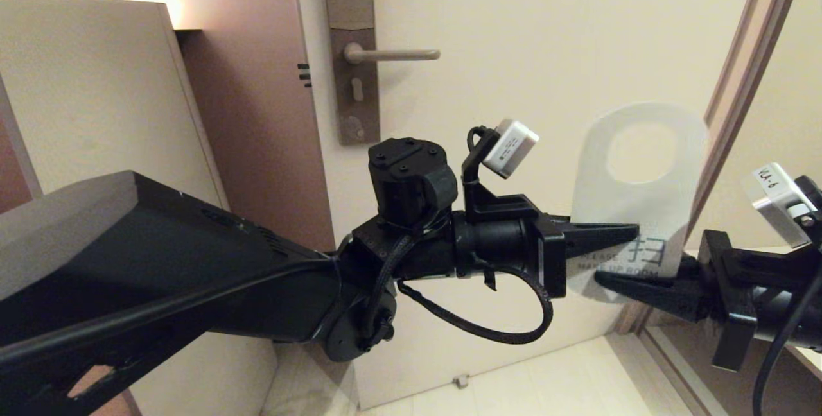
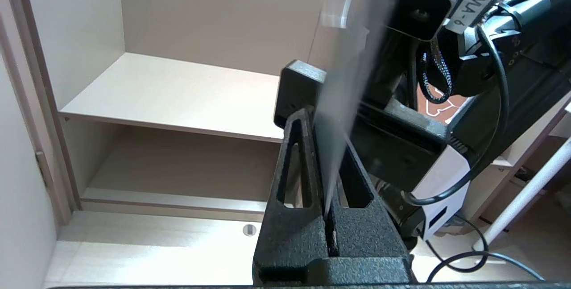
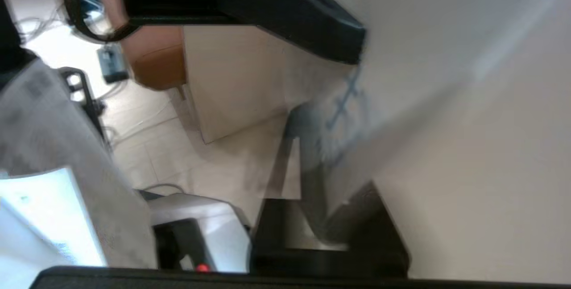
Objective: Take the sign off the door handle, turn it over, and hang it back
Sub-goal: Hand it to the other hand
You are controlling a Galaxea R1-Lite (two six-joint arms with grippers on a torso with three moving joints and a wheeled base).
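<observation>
The sign (image 1: 642,210) is off the handle (image 1: 392,54), pinched low by both the left gripper (image 1: 632,231) and the right gripper (image 1: 603,281). If neither lets go, turning it over could bend or tear it.

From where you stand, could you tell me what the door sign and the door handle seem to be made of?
The door sign looks like thin, pale, opaque plastic or card: the gripper fingers behind it don't show through, and from the left wrist it appears edge-on as a thin sheet. The door handle looks like brushed or satin metal, matte and pale, though a coated finish cannot be ruled out.
</observation>
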